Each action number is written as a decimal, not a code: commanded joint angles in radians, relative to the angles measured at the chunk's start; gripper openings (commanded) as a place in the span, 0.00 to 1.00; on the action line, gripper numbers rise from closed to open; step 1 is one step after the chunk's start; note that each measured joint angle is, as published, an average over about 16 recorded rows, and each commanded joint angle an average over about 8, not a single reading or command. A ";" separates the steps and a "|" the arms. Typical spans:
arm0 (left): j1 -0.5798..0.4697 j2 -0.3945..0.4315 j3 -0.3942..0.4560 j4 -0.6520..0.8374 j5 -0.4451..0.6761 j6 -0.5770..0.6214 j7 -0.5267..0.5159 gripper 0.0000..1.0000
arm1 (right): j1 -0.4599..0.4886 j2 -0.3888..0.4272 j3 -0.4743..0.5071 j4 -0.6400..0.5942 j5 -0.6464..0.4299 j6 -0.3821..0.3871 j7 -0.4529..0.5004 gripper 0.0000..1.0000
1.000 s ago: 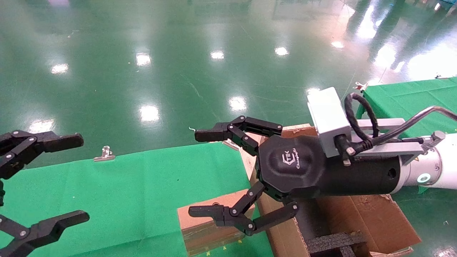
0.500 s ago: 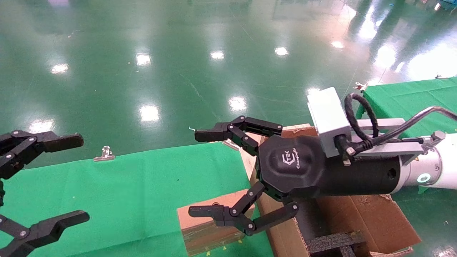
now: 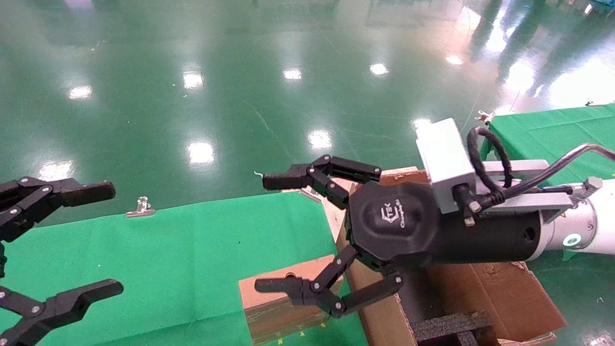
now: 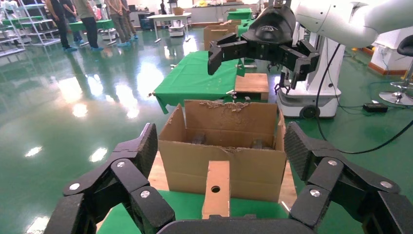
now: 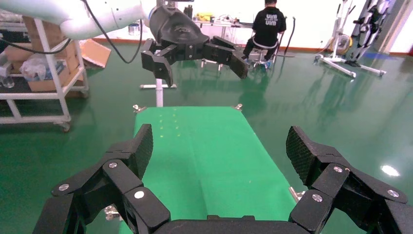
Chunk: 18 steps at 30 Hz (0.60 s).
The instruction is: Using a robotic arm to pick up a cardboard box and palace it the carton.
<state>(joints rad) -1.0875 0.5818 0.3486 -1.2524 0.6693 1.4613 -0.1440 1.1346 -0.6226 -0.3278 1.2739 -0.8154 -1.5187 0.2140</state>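
Movement since a second ago: almost none; right gripper (image 3: 276, 235) and its white arm have shifted a touch rightward, left gripper (image 3: 96, 240) has drifted marginally.

Item 1, right gripper: fingers spread wide, holding nothing. It hangs above the seam where the table (image 3: 168, 250) meets the carton (image 3: 495, 298), its lower finger crossing in front of the cardboard box (image 3: 274, 307).

Item 2, cardboard box: small brown oblong on the green table, just beside the carton's near wall; in the left wrist view it lies lengthwise away from that camera with its round hole facing up, close against the carton (image 4: 224, 165).

Item 3, carton: open, ragged flaps, black foam inserts (image 3: 447, 327) inside.

Item 4, left gripper: spread and empty, hovering at the table's left side, apparently idle.

Step in hand, my judgement: approach and grasp. I would lower the right gripper until both fingers straddle the box's scuffed sides, square the wrist to them, then close; keep clear of the carton wall so it is not nudged.

Obscured: the gripper body covers much of the carton's opening; the right wrist view (image 5: 219, 161) shows no box at all; whether box and carton touch, I cannot tell.
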 commanded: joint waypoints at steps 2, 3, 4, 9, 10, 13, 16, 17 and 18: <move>0.000 0.000 0.000 0.000 0.000 0.000 0.000 0.00 | 0.033 -0.005 -0.025 -0.004 -0.047 -0.013 0.014 1.00; 0.000 0.000 0.000 0.000 0.000 0.000 0.000 0.00 | 0.056 -0.012 -0.044 -0.011 -0.078 -0.022 0.024 1.00; 0.000 0.000 0.000 0.000 0.000 0.000 0.000 0.00 | 0.080 -0.019 -0.063 -0.018 -0.109 -0.031 0.034 1.00; 0.000 0.000 0.000 0.000 0.000 0.000 0.000 0.00 | 0.207 -0.065 -0.179 -0.072 -0.265 -0.061 0.068 1.00; 0.000 0.000 0.000 0.000 0.000 0.000 0.000 0.00 | 0.230 -0.076 -0.203 -0.088 -0.290 -0.064 0.071 1.00; 0.000 0.000 0.000 0.000 0.000 0.000 0.000 0.00 | 0.294 -0.110 -0.283 -0.141 -0.358 -0.068 0.071 1.00; 0.000 0.000 0.000 0.000 0.000 0.000 0.000 0.00 | 0.350 -0.145 -0.364 -0.201 -0.406 -0.072 0.061 1.00; 0.000 0.000 0.000 0.000 0.000 0.000 0.000 0.00 | 0.368 -0.157 -0.392 -0.221 -0.418 -0.073 0.056 1.00; 0.000 0.000 0.000 0.000 0.000 0.000 0.000 0.00 | 0.386 -0.168 -0.420 -0.241 -0.431 -0.073 0.050 1.00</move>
<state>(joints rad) -1.0876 0.5818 0.3487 -1.2523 0.6693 1.4613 -0.1439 1.5178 -0.7895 -0.7461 1.0356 -1.2384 -1.5908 0.2585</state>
